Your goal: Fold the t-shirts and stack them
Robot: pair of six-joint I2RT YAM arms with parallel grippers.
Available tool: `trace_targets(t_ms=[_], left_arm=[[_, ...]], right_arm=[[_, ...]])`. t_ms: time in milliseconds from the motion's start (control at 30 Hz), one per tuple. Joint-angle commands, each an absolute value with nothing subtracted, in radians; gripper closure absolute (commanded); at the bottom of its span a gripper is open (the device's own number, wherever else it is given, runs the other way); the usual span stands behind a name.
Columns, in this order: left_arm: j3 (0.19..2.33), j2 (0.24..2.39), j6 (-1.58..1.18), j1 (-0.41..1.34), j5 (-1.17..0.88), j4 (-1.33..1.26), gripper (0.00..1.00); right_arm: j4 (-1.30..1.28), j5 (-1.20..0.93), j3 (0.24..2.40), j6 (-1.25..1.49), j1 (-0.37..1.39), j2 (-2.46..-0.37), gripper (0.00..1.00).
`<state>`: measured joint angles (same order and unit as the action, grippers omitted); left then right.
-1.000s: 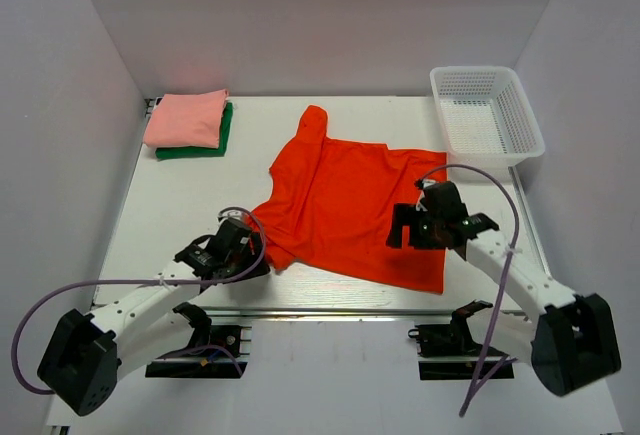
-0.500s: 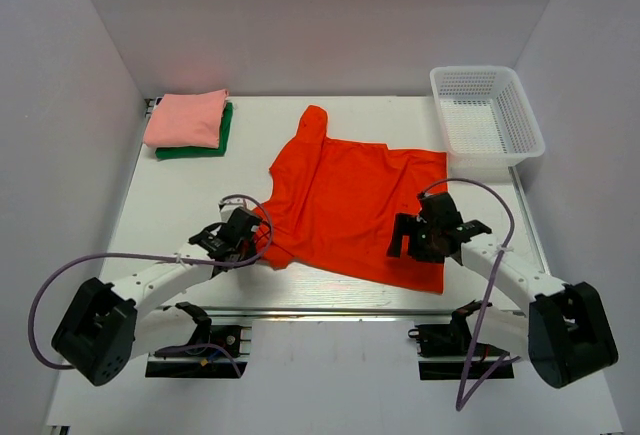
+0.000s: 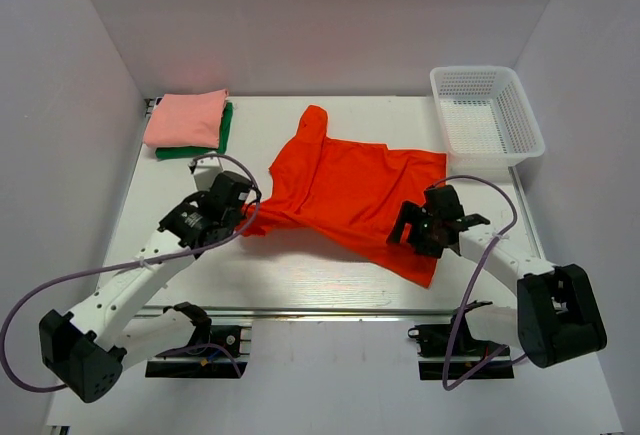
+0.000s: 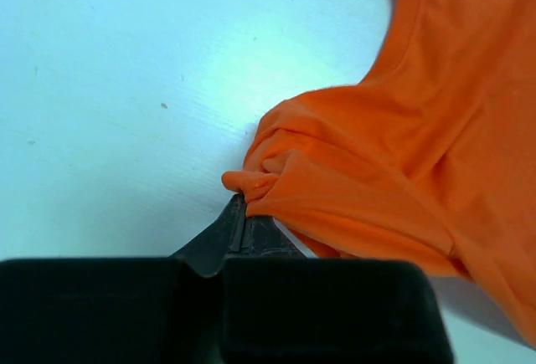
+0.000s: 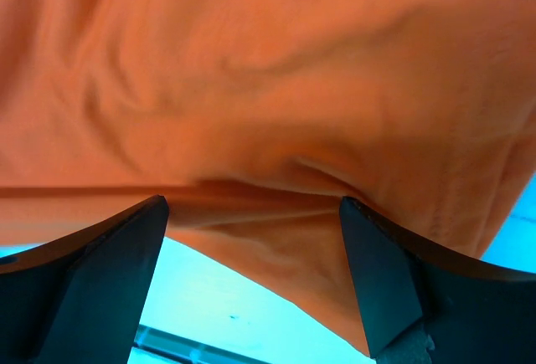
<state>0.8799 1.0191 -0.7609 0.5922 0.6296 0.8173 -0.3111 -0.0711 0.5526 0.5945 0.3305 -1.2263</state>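
1. Where the bright orange-red short-sleeved cloth t-shirt (image 3: 345,195) lies spread across the middle of the white table (image 3: 180,285), its near-left corner is drawn out to a point. Its near hem slants down toward the near right.
2. The left gripper (image 3: 243,215) is pinched tight on that bunched corner. In the left wrist view its black fingertips (image 4: 233,234) meet, with a wad of orange cloth caught at their tips.
3. The right gripper (image 3: 420,232) sits over the near-right part of the same shirt, jaws spread wide. In the right wrist view the hem crosses between the two black fingers (image 5: 126,251). Whether they touch the cloth cannot be told.
4. Bare tabletop shows to the left of the orange shirt and in a strip along the near edge in front of the hem. White enclosure walls (image 3: 60,155) close the left, right and far sides.
5. At the far-left corner a folded pale salmon-pink shirt (image 3: 187,118) lies on a folded dark green shirt (image 3: 192,152). The green shows along the pink shirt's near and right edges. This stack is well apart from the orange shirt.
6. A white plastic mesh basket (image 3: 490,160) stands at the far-right corner, near the orange shirt's far-right corner but not touching it. Its own mesh floor shows through the open top.
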Motion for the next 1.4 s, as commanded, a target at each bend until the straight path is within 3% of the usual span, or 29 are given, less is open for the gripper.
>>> trace_targets(t_ms=[0, 133, 167, 267, 400, 600, 633, 667, 700, 833, 867, 1167, 1367], left_arm=[[1.012, 0.980, -0.775, 0.589, 0.719, 0.928, 1.00], [0.994, 0.878, -0.545, 0.600, 0.469, 0.702, 1.00], [0.927, 0.838, -0.455, 0.600, 0.269, 0.636, 1.00], [0.830, 0.857, -0.440, 0.600, -0.031, 0.514, 1.00], [0.790, 0.986, -0.512, 0.600, -0.218, 0.642, 1.00], [0.681, 0.910, -0.598, 0.609, -0.385, 0.931, 1.00], [0.669, 0.896, -0.598, 0.609, -0.396, 0.954, 0.96], [0.669, 0.887, -0.598, 0.609, -0.381, 1.012, 0.76], [0.658, 0.887, -0.598, 0.609, -0.371, 1.037, 0.74], [0.721, 0.931, -0.568, 0.609, -0.342, 1.097, 0.40], [0.741, 0.940, -0.552, 0.609, -0.342, 1.077, 0.01], [0.905, 1.096, -0.511, 0.586, 0.009, 0.727, 0.00], [1.243, 1.588, -0.480, 0.575, 0.325, 0.713, 0.04]], right_arm=[[-0.374, 0.015, 0.509, 0.583, 0.279, -1.278, 0.10], [-0.373, 0.011, 0.509, 0.566, 0.252, -1.296, 0.10], [-0.370, 0.012, 0.512, 0.561, 0.247, -1.302, 0.10], [-0.373, -0.026, 0.517, 0.548, 0.233, -1.304, 0.10], [-0.394, -0.032, 0.528, 0.532, 0.215, -1.298, 0.10], [-0.462, -0.005, 0.572, 0.499, 0.192, -1.307, 0.10], [-0.462, -0.005, 0.580, 0.496, 0.190, -1.312, 0.10], [-0.466, -0.003, 0.583, 0.491, 0.183, -1.315, 0.10], [-0.472, -0.005, 0.589, 0.485, 0.181, -1.315, 0.10], [-0.492, 0.049, 0.620, 0.477, 0.172, -1.307, 0.10], [-0.495, 0.051, 0.627, 0.476, 0.172, -1.305, 0.10], [-0.456, 0.025, 0.686, 0.422, 0.176, -1.214, 0.10], [-0.396, 0.051, 0.704, 0.387, 0.183, -1.075, 0.10]])
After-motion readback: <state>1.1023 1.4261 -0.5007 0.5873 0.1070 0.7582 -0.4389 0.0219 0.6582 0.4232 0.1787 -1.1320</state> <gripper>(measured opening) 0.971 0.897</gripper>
